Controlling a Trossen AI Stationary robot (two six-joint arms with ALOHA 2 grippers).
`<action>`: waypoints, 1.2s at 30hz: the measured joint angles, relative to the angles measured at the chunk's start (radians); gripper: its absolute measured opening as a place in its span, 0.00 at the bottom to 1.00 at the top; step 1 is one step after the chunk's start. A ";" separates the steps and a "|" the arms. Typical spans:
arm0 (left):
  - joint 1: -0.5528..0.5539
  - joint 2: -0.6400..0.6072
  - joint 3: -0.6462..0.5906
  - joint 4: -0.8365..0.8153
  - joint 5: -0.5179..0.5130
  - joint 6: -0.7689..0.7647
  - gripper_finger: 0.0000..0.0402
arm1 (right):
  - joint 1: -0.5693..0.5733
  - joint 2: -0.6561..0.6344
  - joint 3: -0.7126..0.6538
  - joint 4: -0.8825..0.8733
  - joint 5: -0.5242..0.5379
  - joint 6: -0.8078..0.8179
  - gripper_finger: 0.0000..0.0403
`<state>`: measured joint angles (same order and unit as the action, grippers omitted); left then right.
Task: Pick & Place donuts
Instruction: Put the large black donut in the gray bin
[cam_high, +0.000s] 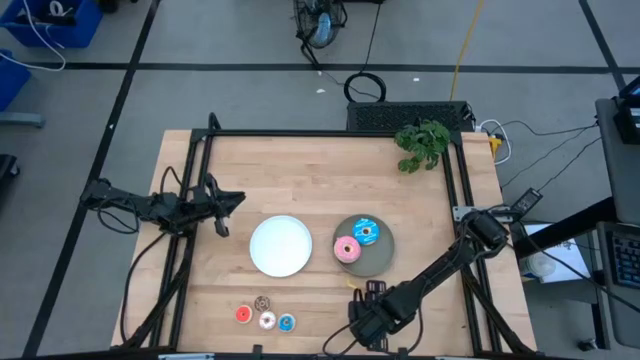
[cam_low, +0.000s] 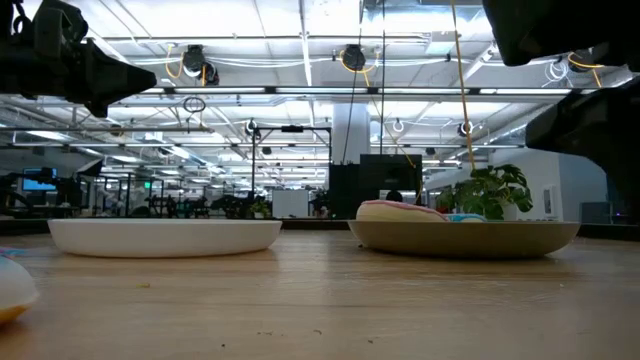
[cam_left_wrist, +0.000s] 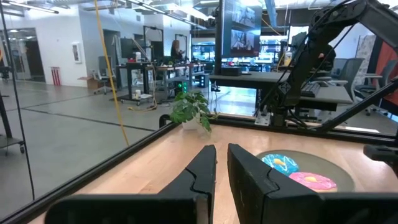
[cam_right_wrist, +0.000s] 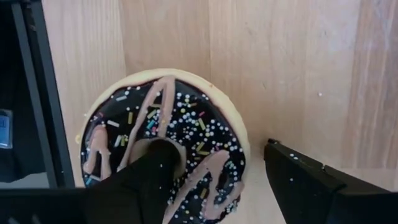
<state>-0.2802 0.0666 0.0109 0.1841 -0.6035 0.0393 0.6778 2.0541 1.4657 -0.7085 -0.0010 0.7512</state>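
Right gripper (cam_right_wrist: 211, 180) sits low at the table's near edge, fingers spread wide around the brown donut (cam_right_wrist: 163, 140), one finger in its hole, not clamped. Pink donut (cam_high: 347, 250) and blue donut (cam_high: 367, 232) lie on the grey plate (cam_high: 384, 258). Left gripper (cam_left_wrist: 221, 171) waits at the left, nearly closed, empty.

white plate (cam_high: 280, 246), grey plate (cam_high: 381, 256), potted plant (cam_high: 422, 145)
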 joint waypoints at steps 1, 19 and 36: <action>0.000 0.000 0.000 0.000 0.000 0.000 0.12 | 0.000 0.000 -0.007 0.001 0.000 0.008 0.58; 0.000 0.000 0.000 0.000 0.000 0.001 0.12 | -0.033 -0.027 -0.040 -0.008 -0.082 0.028 0.13; 0.000 0.000 0.000 0.000 0.000 0.001 0.12 | -0.065 -0.305 0.037 -0.083 -0.101 -0.047 0.02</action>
<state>-0.2802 0.0662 0.0109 0.1844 -0.6034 0.0406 0.6125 1.7493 1.5029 -0.7913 -0.1018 0.7042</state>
